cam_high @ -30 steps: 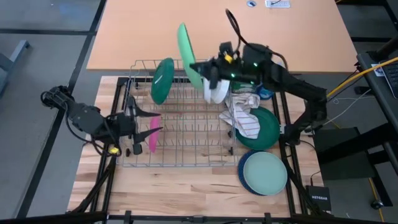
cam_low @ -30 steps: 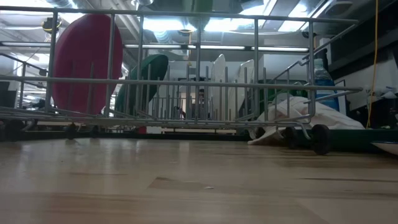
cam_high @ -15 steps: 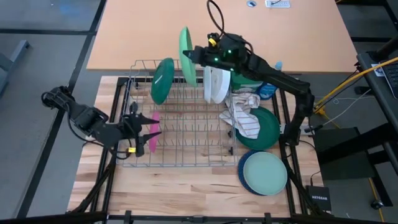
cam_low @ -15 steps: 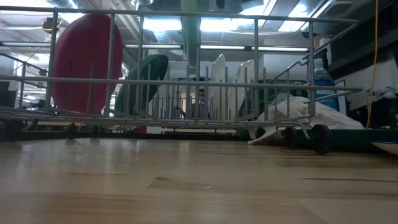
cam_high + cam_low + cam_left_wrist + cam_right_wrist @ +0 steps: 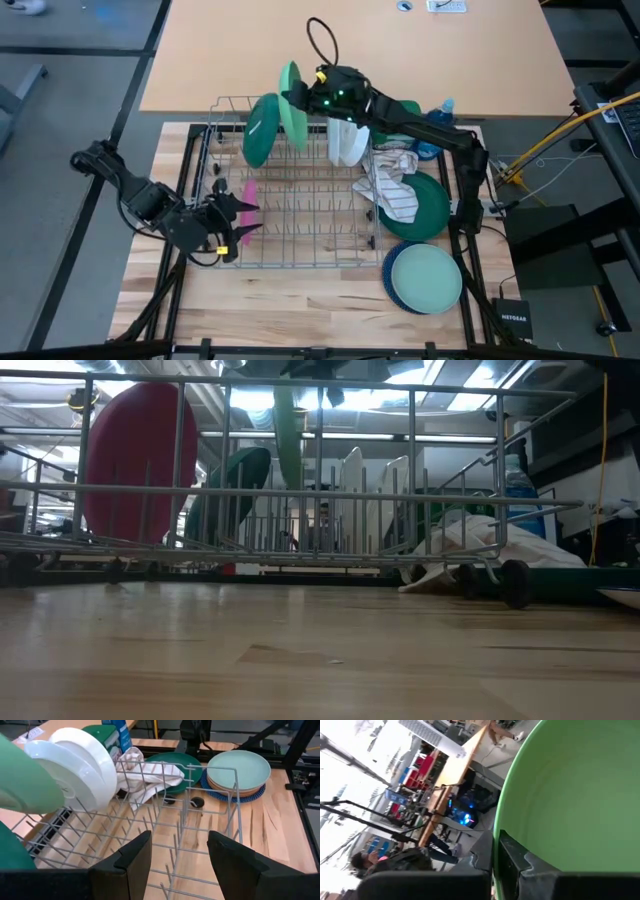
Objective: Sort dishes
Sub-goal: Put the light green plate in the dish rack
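A wire dish rack point(image 5: 290, 215) holds a dark green plate point(image 5: 262, 128), two white plates point(image 5: 347, 140) and a pink plate point(image 5: 246, 205), all standing on edge between its wires. My right gripper point(image 5: 303, 100) is shut on a light green plate point(image 5: 291, 105) over the rack's far part, between the dark green and white plates. My left gripper point(image 5: 234, 213) is open and empty at the rack's near left, beside the pink plate. A pale teal plate tops a stack point(image 5: 426, 277) on the table. My right gripper pinches the light green plate at its rim point(image 5: 502, 827), one finger point(image 5: 512, 857) on the hollow face and the other on the plate's outer side. The fingers come roughly level from the table's right. The plate stands on edge, its lower edge point(image 5: 290, 480) above the rack's floor.
A beige-and-white cloth point(image 5: 392, 185) lies by the rack's right side, partly over a dark green plate point(image 5: 425, 205) flat on the table. A green tub point(image 5: 405, 112) and a blue bottle point(image 5: 441, 108) stand at the far right. Bare wood lies along the near edge.
My right gripper has carried the light green plate toward the table's left and down, from beside the white plates to close by the dark green plate, keeping it on edge. My left gripper has drifted a little toward the near edge, still open.
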`<state>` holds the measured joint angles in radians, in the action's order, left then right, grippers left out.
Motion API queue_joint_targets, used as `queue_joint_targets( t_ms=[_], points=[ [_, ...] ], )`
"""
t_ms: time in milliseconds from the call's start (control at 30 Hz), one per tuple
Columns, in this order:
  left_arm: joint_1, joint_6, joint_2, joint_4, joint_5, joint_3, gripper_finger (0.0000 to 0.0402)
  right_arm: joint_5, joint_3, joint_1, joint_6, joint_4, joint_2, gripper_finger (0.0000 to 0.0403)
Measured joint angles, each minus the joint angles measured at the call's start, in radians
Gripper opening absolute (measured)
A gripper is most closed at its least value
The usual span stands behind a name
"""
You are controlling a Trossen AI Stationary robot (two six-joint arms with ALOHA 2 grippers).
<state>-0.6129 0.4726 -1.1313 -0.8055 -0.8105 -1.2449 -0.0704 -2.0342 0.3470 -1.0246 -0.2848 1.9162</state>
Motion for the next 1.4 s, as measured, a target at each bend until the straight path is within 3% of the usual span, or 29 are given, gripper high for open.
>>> queue_joint_targets(
  t_ms=[267,567,1400],
  points=[
    [-0.021,0.004,-0.018,0.0,0.0,0.0,0.0184,0.013,0.0,-0.006,-0.027,0.021,0.056,0.0012],
    [-0.025,0.018,-0.018,0.001,0.0,0.0,0.0184,0.082,0.0,-0.022,-0.104,0.305,0.115,0.0012],
    [-0.024,0.019,-0.018,0.001,0.0,0.0,0.0184,0.092,0.0,-0.043,-0.095,0.284,0.139,0.0012]
  ],
)
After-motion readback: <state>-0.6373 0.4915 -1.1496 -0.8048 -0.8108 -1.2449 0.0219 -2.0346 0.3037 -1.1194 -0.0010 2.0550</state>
